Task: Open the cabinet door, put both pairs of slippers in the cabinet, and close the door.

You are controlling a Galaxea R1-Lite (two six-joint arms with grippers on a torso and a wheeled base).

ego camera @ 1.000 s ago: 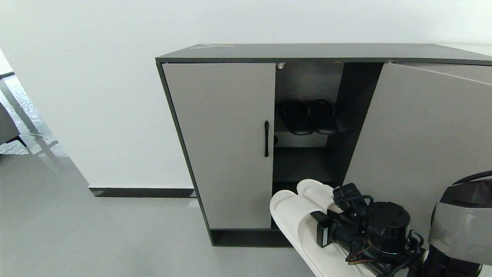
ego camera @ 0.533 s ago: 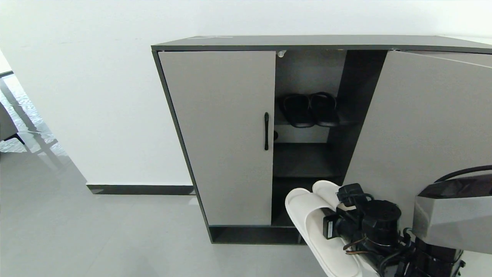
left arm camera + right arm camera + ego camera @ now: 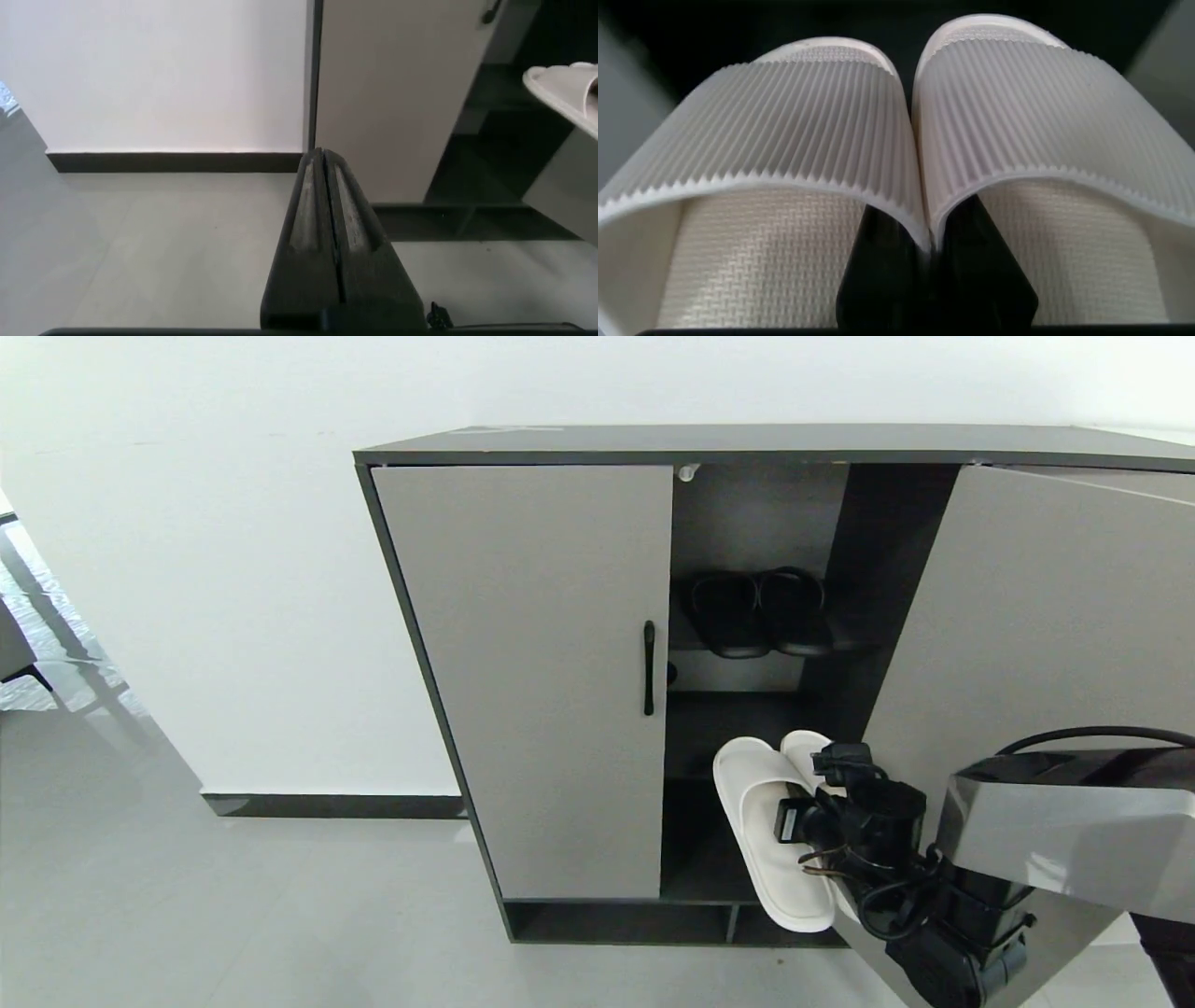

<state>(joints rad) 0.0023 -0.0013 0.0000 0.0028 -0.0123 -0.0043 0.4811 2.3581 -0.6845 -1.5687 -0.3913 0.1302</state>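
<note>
Holding: right pincer (image 3: 929, 235) pinches white ribbed slippers (image 3: 767, 807) before dark grey cabinet (image 3: 794, 437)
Left pincer (image 3: 322, 166): pressed together

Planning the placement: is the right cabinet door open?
Open. The right door stands angled outward, exposing shelves and black slippers inside; the left door is shut.

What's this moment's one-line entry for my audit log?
right door open | black slippers on upper shelf | white slippers in right gripper before cabinet | left gripper shut, empty
</note>
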